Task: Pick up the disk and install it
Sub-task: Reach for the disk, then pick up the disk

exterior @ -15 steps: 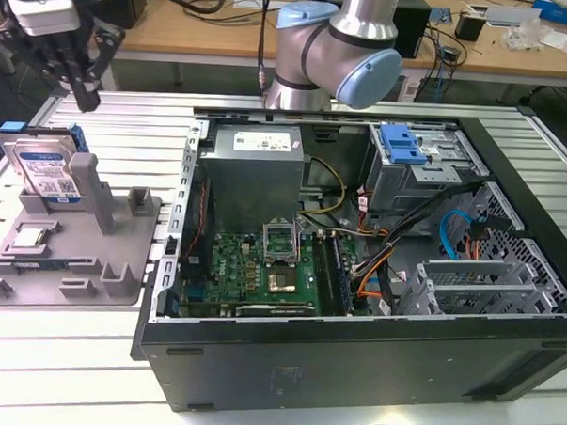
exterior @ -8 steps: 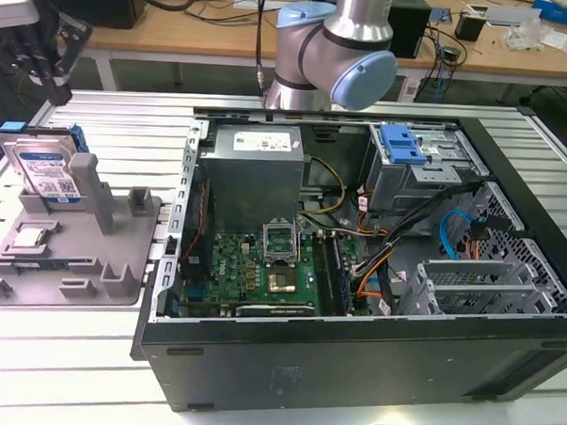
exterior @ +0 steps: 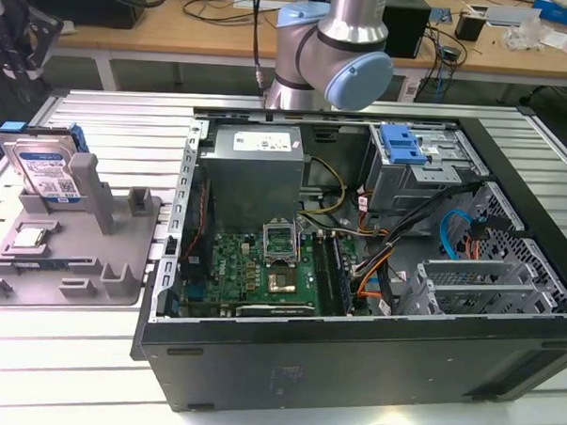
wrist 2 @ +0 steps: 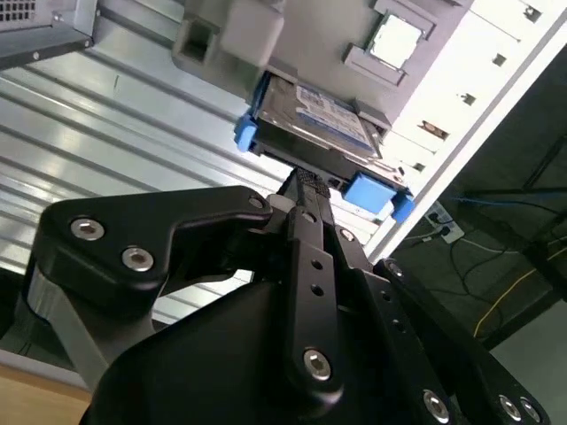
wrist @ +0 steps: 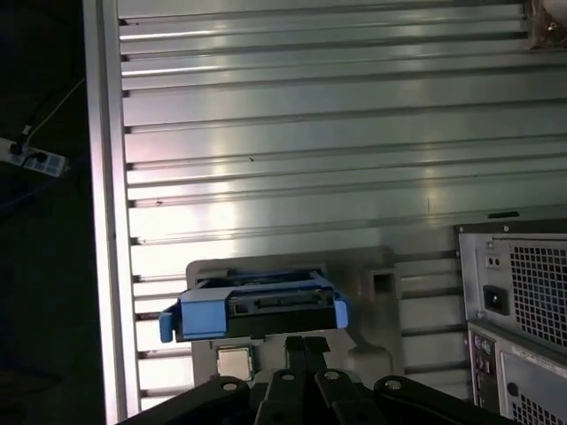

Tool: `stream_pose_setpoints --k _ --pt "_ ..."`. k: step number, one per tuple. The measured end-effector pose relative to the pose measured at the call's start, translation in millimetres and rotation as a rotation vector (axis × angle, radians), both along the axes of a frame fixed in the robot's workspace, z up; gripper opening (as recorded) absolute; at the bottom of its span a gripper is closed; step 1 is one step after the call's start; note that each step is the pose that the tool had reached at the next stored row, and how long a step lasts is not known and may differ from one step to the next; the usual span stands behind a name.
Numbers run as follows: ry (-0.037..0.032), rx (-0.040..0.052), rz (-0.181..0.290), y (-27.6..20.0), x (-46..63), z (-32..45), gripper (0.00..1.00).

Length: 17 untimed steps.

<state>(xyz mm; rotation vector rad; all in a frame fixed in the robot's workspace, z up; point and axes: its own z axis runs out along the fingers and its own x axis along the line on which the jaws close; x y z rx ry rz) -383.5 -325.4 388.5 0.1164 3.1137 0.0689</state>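
Note:
The disk (exterior: 46, 169) is a silver drive with a white-and-blue label in a blue frame. It stands tilted in the grey holder (exterior: 84, 260) at the exterior view's left, outside the computer case. Both wrist views look down on it from a distance, with the disk (wrist 2: 319, 115) (wrist: 257, 305) seen just past the fingertips. My gripper (wrist 2: 306, 183) (wrist: 306, 343) is shut with nothing between its black fingers, and it hangs apart from the disk. My arm (exterior: 333, 45) reaches in from the back of the table.
The open computer case (exterior: 352, 357) lies on the slatted metal table (exterior: 118, 121). A grey drive cage with a blue latch (exterior: 405, 143) sits in its far right corner, amid cables. A small silver chip (exterior: 30, 239) rests on the holder.

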Motion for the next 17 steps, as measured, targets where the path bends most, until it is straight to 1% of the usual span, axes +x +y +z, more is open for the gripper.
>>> stream_pose_setpoints --k 2,3,6,17 --pt "0.0000 0.0000 0.000 7.4 -15.0 -0.9 0.11" --pt "0.0000 0.0000 0.000 12.1 -23.9 -1.5 0.11" --pt "-0.0001 0.0001 0.000 18.6 -36.1 -2.3 0.11" --pt "0.0000 0.0000 0.000 19.1 -38.0 -2.3 0.11"
